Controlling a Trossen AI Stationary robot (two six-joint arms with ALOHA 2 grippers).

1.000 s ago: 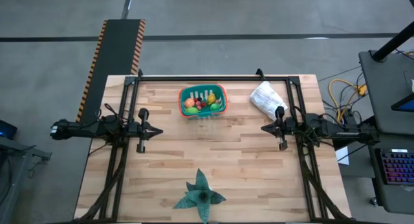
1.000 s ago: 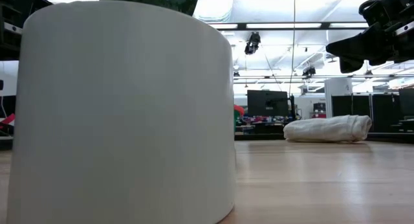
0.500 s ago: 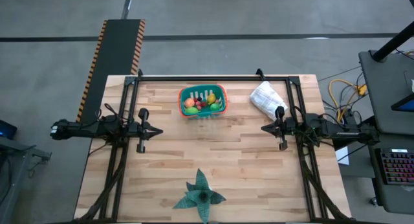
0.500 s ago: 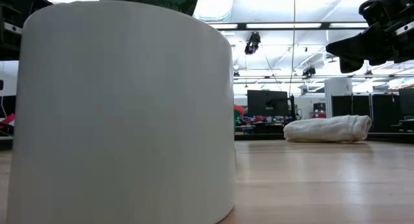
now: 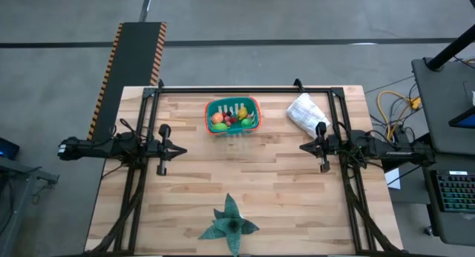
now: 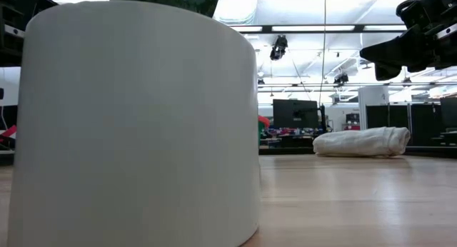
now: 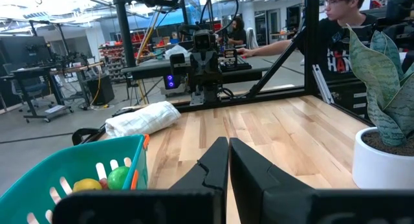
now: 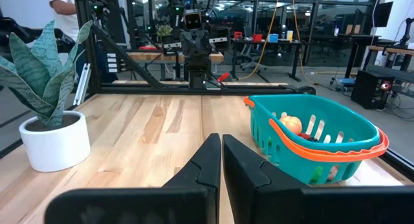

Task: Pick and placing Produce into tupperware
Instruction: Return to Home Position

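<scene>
The teal tupperware [image 5: 233,115] with its orange-red rim stands on the table's far middle, and several produce pieces [image 5: 230,119] in orange, yellow, green and red lie inside it. It also shows in the left wrist view [image 7: 71,175] and the right wrist view [image 8: 317,143]. My left gripper [image 5: 183,149] hovers shut at the table's left side, its fingers [image 7: 228,160] pointing right. My right gripper [image 5: 302,147] hovers shut at the right side, its fingers [image 8: 221,156] pointing left. Both stand apart from the tub.
A wrinkled white cloth [image 5: 306,113] lies at the far right. A dark green leafy plant [image 5: 230,223] in a white pot [image 6: 139,125] stands at the near middle and fills much of the low view. A black frame rail [image 5: 245,88] runs along the far edge. A person [image 7: 339,30] sits beyond the table.
</scene>
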